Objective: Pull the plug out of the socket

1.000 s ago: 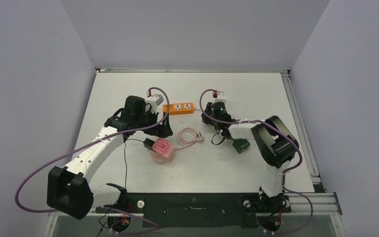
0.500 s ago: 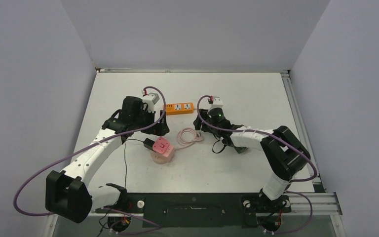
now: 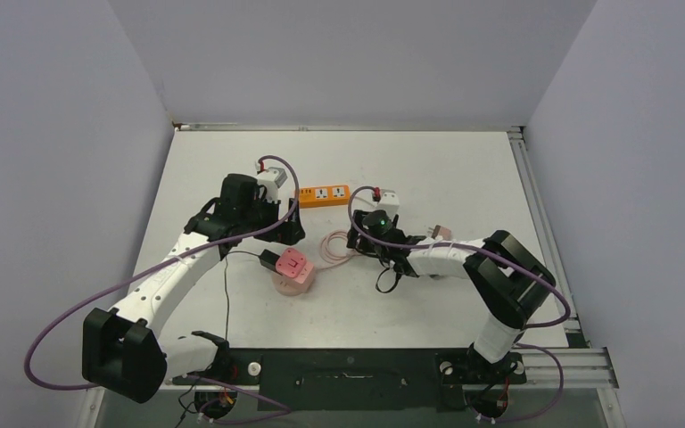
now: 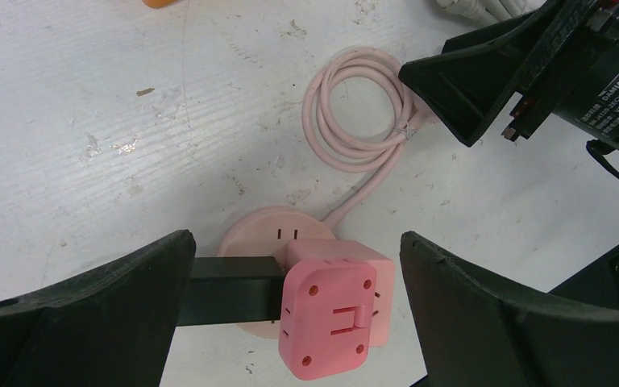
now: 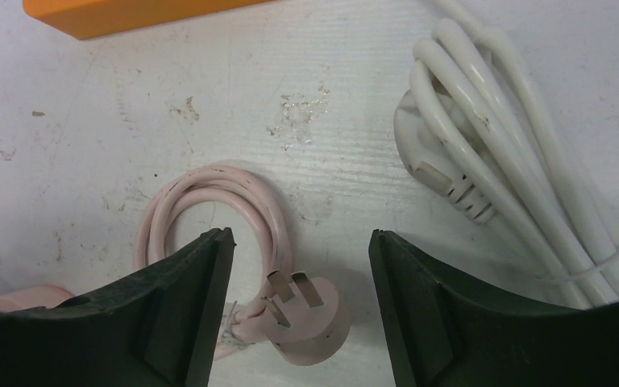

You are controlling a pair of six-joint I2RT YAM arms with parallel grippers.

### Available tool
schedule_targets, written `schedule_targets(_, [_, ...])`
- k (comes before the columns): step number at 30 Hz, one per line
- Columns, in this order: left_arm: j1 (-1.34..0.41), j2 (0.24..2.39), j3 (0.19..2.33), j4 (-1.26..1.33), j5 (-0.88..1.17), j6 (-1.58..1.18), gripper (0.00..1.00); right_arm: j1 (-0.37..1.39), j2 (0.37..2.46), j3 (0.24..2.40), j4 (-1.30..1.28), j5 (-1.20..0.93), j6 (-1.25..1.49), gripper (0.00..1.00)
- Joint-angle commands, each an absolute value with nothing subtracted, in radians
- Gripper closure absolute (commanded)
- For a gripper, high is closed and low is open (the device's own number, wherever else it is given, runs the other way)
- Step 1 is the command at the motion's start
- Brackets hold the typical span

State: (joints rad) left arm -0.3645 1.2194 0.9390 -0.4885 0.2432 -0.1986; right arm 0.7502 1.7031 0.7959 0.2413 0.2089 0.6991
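The socket is a pink cube (image 4: 330, 310) on a round pink base (image 4: 262, 230), seen in the top view at the table's middle-left (image 3: 292, 269). A black plug (image 4: 226, 290) sticks into the cube's left side (image 3: 269, 259). My left gripper (image 4: 294, 242) hovers above them, open wide, one finger on each side and touching neither. My right gripper (image 5: 298, 238) is open over the pink cord's loose plug (image 5: 310, 310), which lies prongs up between the fingers.
The socket's pink cord lies coiled (image 3: 339, 245) between the two grippers. An orange power strip (image 3: 322, 193) sits behind it. A bundled white cord (image 5: 483, 161) lies right of my right gripper. A small pinkish adapter (image 3: 440, 233) rests beside the right forearm.
The right arm has swung left and nearer, from beside the orange strip to over the pink coil, and its gripper has opened. The left arm has barely shifted.
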Motion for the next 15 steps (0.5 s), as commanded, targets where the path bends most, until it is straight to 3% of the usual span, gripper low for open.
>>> schedule_targets(1, [-0.359,1.207,0.945,-0.446,0.232,-0.202,0.04,0.778,1.721,0.803,0.227,0.277,0.729,0.36])
schedule_targets(10, [-0.359,1.214,0.947,-0.447,0.226,-0.2,0.04,0.813,1.735,0.795,0.221,0.279,0.749,0.37])
schedule_targets(15, [-0.359,1.218,0.948,-0.447,0.226,-0.2,0.04,0.816,1.752,0.787,0.244,0.269,0.767,0.53])
